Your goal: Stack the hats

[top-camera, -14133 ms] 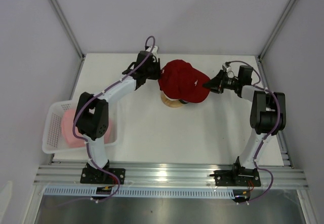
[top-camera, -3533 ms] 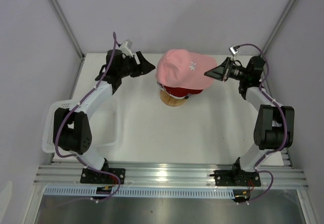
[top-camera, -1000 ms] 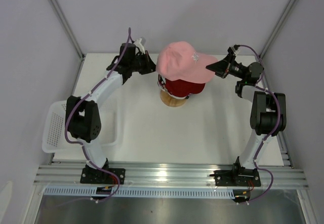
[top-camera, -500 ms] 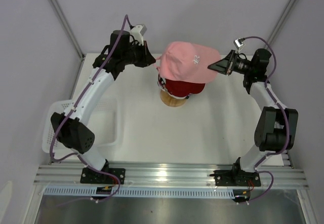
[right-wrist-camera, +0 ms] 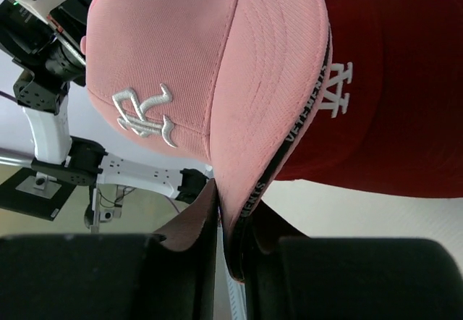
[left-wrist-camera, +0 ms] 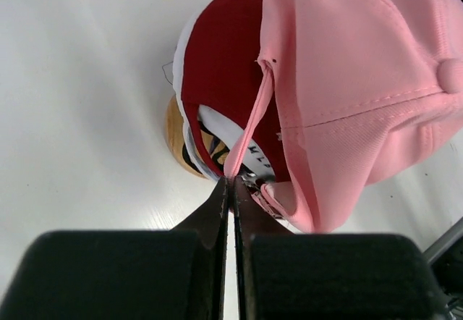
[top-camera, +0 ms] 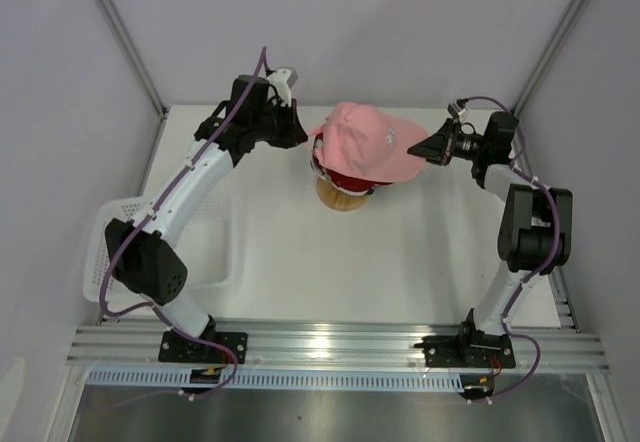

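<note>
left wrist | left gripper (left-wrist-camera: 233,184) clamps pink hat (left-wrist-camera: 347,66) strap | right gripper (right-wrist-camera: 230,204) pinches brim (atop red hat (right-wrist-camera: 391,103))

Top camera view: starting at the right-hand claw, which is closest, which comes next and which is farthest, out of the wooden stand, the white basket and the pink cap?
Measured from the right gripper:
1. pink cap: right at the gripper, with its brim between the fingers.
2. wooden stand: at the table's centre, beneath the cap.
3. white basket: at the table's far left edge.
</note>
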You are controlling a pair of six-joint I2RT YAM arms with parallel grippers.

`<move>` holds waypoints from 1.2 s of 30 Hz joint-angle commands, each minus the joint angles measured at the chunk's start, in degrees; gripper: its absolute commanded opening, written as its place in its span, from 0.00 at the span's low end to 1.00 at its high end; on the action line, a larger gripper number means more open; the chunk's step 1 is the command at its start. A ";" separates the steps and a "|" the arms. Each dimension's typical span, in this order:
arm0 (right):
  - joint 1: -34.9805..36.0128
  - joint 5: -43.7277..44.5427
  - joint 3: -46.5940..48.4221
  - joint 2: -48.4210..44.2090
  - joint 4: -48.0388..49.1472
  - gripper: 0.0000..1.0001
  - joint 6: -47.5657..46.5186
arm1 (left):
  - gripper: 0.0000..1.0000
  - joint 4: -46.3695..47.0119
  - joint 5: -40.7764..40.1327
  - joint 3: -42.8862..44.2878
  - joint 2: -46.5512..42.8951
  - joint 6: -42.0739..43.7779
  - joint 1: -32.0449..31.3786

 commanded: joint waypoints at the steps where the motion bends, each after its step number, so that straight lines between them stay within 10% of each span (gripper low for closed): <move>1: -2.75 4.98 2.57 3.20 8.60 0.17 3.00 | 0.01 2.62 -4.66 0.77 0.26 -0.83 0.59; 16: -3.36 6.56 8.98 24.38 58.98 0.40 44.51 | 0.01 4.21 -6.68 -0.45 6.07 -2.50 0.68; 25: -1.78 5.42 8.11 22.37 58.47 0.36 43.20 | 0.01 7.55 -5.53 -5.29 5.01 -4.08 -0.28; 36: -6.53 11.39 -6.73 11.76 59.09 0.60 39.51 | 0.01 8.43 -6.85 -7.05 2.29 -3.82 -1.08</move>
